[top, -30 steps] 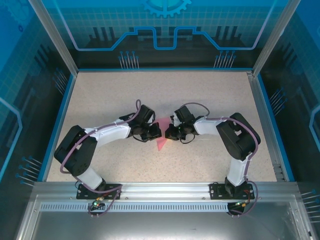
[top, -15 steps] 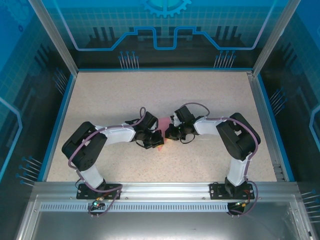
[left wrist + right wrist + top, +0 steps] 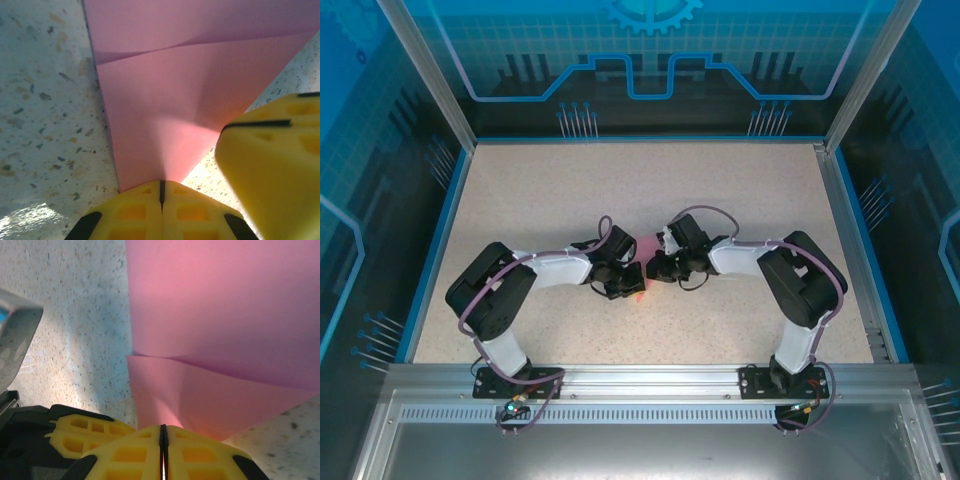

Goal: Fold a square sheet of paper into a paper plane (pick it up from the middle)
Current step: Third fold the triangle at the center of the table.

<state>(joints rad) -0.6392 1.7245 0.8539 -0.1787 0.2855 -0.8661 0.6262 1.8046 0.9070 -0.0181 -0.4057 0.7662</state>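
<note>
The pink sheet of paper (image 3: 165, 100) lies folded on the speckled table, with a crease and overlapping layers showing in both wrist views (image 3: 215, 315). From above, only slivers of the paper (image 3: 639, 293) show between the two wrists. My left gripper (image 3: 161, 185) is shut, and the paper's narrow end runs into its closed yellow fingers. My right gripper (image 3: 163, 429) is slightly open at another edge of the same paper. The two grippers meet at the table's middle, the left gripper (image 3: 634, 283) almost touching the right gripper (image 3: 649, 270). A right finger (image 3: 270, 170) looms beside the left jaws.
The speckled tabletop (image 3: 570, 190) is bounded by a blue rim (image 3: 445, 240) and glass walls. An aluminium rail (image 3: 650, 375) with the arm bases runs along the near edge. Free table lies behind and to both sides of the arms.
The left arm has swung in toward the centre and now covers most of the pink triangle that showed below the grippers. The right gripper shifted slightly left.
</note>
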